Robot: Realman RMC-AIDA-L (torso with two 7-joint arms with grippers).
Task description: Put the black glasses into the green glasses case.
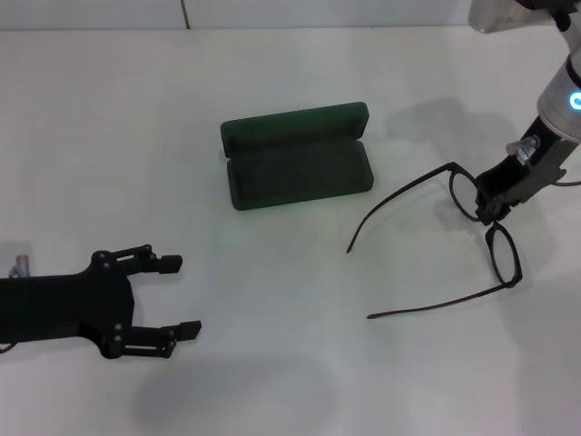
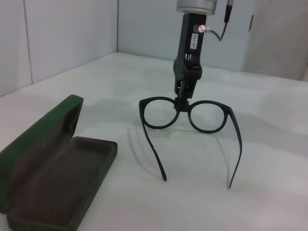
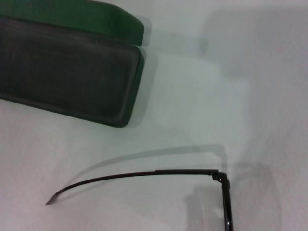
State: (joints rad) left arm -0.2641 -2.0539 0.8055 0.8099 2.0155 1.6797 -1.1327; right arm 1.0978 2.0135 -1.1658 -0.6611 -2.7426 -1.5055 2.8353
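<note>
From my head camera, the green glasses case (image 1: pixel 298 156) lies open on the white table (image 1: pixel 272 363), lid tipped back on the far side, dark lining facing up. To the right of the case, well apart from it, are the black glasses (image 1: pixel 486 227), their two temple arms unfolded and pointing back toward the case side. My right gripper (image 1: pixel 493 211) comes down from the upper right and is closed on the bridge between the two lenses. My left gripper (image 1: pixel 172 295) rests low and to the left of the case, nearer to me, fingers spread wide and holding nothing.

From my left wrist camera, the case (image 2: pixel 53 178) sits close, open, with its lid raised. Beyond it the glasses (image 2: pixel 187 118) face away from the case, both temple tips touching the table, the front standing upright. My right gripper (image 2: pixel 183 103) pinches the bridge from above.

From my right wrist camera, the open case (image 3: pixel 67 72) fills one corner. One temple arm of the glasses (image 3: pixel 144 174) curves across bare table near the case, not touching it.
</note>
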